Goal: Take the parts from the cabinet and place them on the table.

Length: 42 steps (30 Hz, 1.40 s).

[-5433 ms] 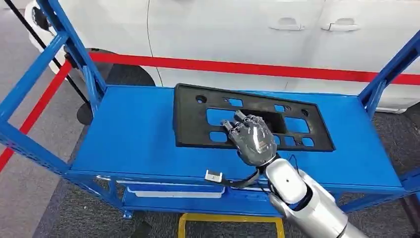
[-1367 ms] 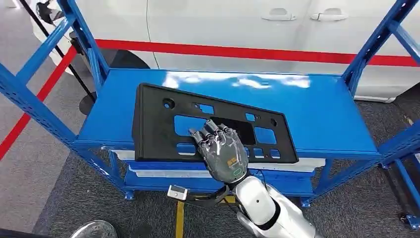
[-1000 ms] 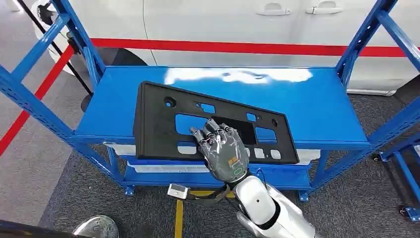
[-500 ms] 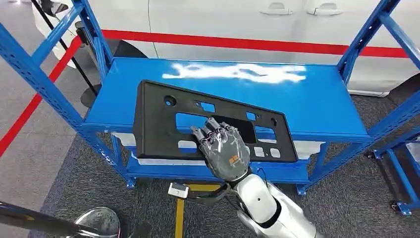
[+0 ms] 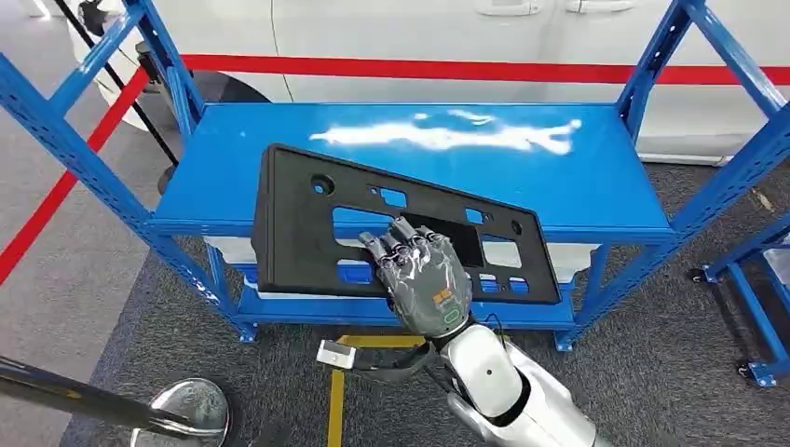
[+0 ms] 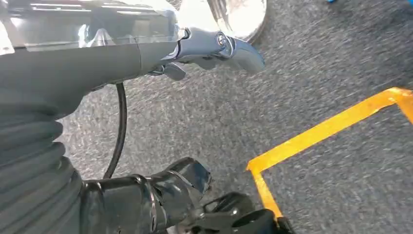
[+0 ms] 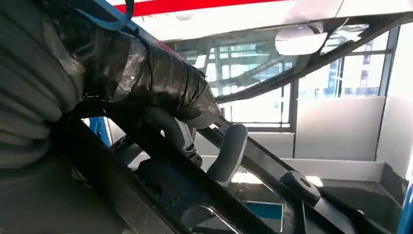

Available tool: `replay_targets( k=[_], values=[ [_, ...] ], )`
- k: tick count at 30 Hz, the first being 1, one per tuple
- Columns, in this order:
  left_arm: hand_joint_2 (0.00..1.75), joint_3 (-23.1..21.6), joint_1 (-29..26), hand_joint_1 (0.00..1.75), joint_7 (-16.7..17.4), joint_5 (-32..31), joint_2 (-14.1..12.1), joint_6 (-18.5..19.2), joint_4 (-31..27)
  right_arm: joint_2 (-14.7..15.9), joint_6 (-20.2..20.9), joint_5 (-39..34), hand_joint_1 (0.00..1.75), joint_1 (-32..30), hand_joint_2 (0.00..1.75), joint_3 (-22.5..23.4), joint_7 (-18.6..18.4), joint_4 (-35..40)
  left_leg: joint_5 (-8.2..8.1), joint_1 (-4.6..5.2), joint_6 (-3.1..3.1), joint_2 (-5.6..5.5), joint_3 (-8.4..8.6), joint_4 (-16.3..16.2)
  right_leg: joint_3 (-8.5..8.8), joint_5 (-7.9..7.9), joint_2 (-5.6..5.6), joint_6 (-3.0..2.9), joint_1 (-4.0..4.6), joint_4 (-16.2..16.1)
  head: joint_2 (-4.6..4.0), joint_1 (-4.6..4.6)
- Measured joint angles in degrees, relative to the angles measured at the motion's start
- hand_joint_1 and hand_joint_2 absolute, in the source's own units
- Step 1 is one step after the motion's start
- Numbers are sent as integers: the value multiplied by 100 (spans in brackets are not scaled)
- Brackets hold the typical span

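One flat black plastic panel with rectangular cut-outs (image 5: 373, 233) — held by the right robot hand (image 5: 424, 279), fingers over its near edge and through an opening, thumb under it in the right wrist view. Panel sits tilted, in front of and partly over the blue metal shelf rack (image 5: 214, 168), its near edge past the shelf's front lip. Left robot hand (image 6: 160, 192) hangs over grey carpet by a yellow floor line (image 6: 321, 131) — whether spread or closed, cannot tell. White car (image 5: 391, 33) behind rack.
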<state>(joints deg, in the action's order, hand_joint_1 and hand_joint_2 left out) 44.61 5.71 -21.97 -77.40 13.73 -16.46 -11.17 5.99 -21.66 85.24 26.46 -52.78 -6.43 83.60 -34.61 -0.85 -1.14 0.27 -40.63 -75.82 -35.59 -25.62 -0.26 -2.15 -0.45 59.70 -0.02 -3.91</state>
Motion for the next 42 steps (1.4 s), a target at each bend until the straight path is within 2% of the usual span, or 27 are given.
replay_targets(
  k=[1,3,4,8,9,11,13,14,15,16,18,19,20,22,24,26,28,29,30,31,33,34,35,38,39,40,42],
  values=[
    [175,0,1,0,0,0,-4,-2,0,0,0,-7,175,0,175,0,0,0,180,2,22,0,257,360,-34,23,5,9,5,16,0,0],
    [175,0,13,0,0,0,-7,-9,0,-2,-2,-28,175,1,175,2,0,11,574,17,103,-8,955,1459,-59,52,14,38,13,42,2,0],
    [175,0,25,0,0,2,-13,-11,0,-2,-2,-35,175,2,175,7,-2,15,475,42,148,-10,1101,1738,-79,75,10,73,31,48,2,-2],
    [175,-2,6,0,-2,7,-13,-15,0,-2,-2,-50,175,0,175,18,0,15,616,82,224,-15,1033,1770,-107,206,2,207,15,8,0,-2],
    [175,0,7,0,-4,20,-11,-15,0,0,-2,-66,175,0,175,24,0,15,711,1,276,11,1037,1857,-137,156,8,244,27,45,2,-2],
    [175,-2,34,0,-7,24,-11,-15,0,0,4,-90,175,18,175,28,13,15,797,20,343,28,945,1868,-310,-298,25,287,5,493,0,-9],
    [175,0,29,0,-7,37,-11,-15,0,4,7,-127,175,1,175,28,24,13,863,26,346,32,811,1830,-651,-801,24,326,-3,1450,2,-7],
    [175,0,25,0,-7,37,-11,-15,0,7,7,-147,175,-3,175,28,24,13,893,25,342,32,736,1801,-725,-887,24,339,-10,1726,0,-9],
    [175,0,24,0,-7,39,-11,-15,0,11,7,-164,175,-3,175,31,24,13,915,24,334,32,672,1767,-652,-833,23,347,-25,1690,2,-9],
    [175,0,24,0,-7,39,-11,-15,0,13,9,-184,175,-2,175,28,31,13,929,21,320,31,621,1735,-446,-694,21,348,-39,1415,2,-7],
    [175,-2,25,0,-7,39,-9,-15,0,13,11,-238,175,7,175,31,68,15,949,14,292,26,552,1663,228,-321,18,334,-60,377,2,-7],
    [175,0,27,0,-7,39,-9,-15,0,13,18,-276,175,22,175,31,110,15,963,17,265,27,518,1640,360,-449,20,304,-59,78,0,-9],
    [175,-2,33,0,-9,39,-9,-15,0,13,35,-328,175,26,175,31,153,24,978,57,227,26,490,1596,325,-335,29,268,-11,63,2,-4],
    [175,-4,25,0,-9,39,-9,-15,0,26,78,-454,175,42,175,31,227,35,1044,51,147,25,478,1645,287,-301,40,200,-2,99,2,-7],
    [175,-4,20,0,-9,39,-11,-13,0,31,105,-560,175,62,175,31,276,63,1080,34,82,19,437,1637,238,-199,27,81,-31,34,0,-11],
    [175,-4,19,0,-9,41,-11,-15,0,31,114,-654,175,106,175,28,332,105,616,18,28,9,254,1228,142,-107,17,-3,-37,21,0,2],
    [175,-4,20,0,-9,42,-11,-15,0,33,122,-723,175,127,175,26,361,122,60,8,-11,11,-39,317,20,-21,13,-23,-17,29,2,2],
    [175,-4,18,0,-9,44,-11,-15,0,37,125,-743,175,126,175,22,361,125,-78,9,-14,11,-109,8,-40,18,12,-23,-5,37,2,2],
    [175,-4,15,0,-9,44,-11,-13,0,37,123,-767,175,126,175,20,365,127,-73,10,-11,11,-56,-51,-102,57,12,-21,6,47,0,2],
    [175,-4,16,0,-9,46,-11,-15,0,39,122,-785,175,126,175,20,374,131,32,11,10,10,125,155,-151,90,13,-19,12,59,2,4],
    [175,-4,20,0,-9,52,-13,-15,0,39,122,-802,175,129,175,20,385,164,395,31,95,6,825,1180,-215,155,25,-1,31,64,0,2],
    [175,-4,28,0,-9,52,-17,-15,0,39,120,-811,175,134,175,20,396,179,475,48,145,3,1078,1551,-219,180,25,8,28,65,2,2],
    [175,-4,42,0,-7,52,-31,-15,0,44,120,-826,175,136,175,20,404,206,412,93,178,15,1160,1792,-240,216,19,54,59,68,2,-2],
    [175,-7,28,0,-2,55,-31,-17,0,48,125,-894,175,149,175,15,422,205,519,128,236,8,1102,1785,-236,326,2,163,13,15,2,4],
    [175,-7,17,0,0,55,-26,-17,0,53,127,-905,175,151,175,15,424,205,614,83,266,15,1087,1865,-248,378,11,208,51,-14,2,-4],
    [175,-7,26,0,2,55,-26,-17,0,61,129,-922,175,151,175,15,428,205,702,51,278,51,1093,1909,-295,249,30,230,28,48,2,2],
    [175,-7,43,0,9,63,-28,-17,0,77,142,-975,175,169,175,15,433,221,799,49,361,50,966,1918,-498,-376,27,269,6,671,2,-11]
  ],
)
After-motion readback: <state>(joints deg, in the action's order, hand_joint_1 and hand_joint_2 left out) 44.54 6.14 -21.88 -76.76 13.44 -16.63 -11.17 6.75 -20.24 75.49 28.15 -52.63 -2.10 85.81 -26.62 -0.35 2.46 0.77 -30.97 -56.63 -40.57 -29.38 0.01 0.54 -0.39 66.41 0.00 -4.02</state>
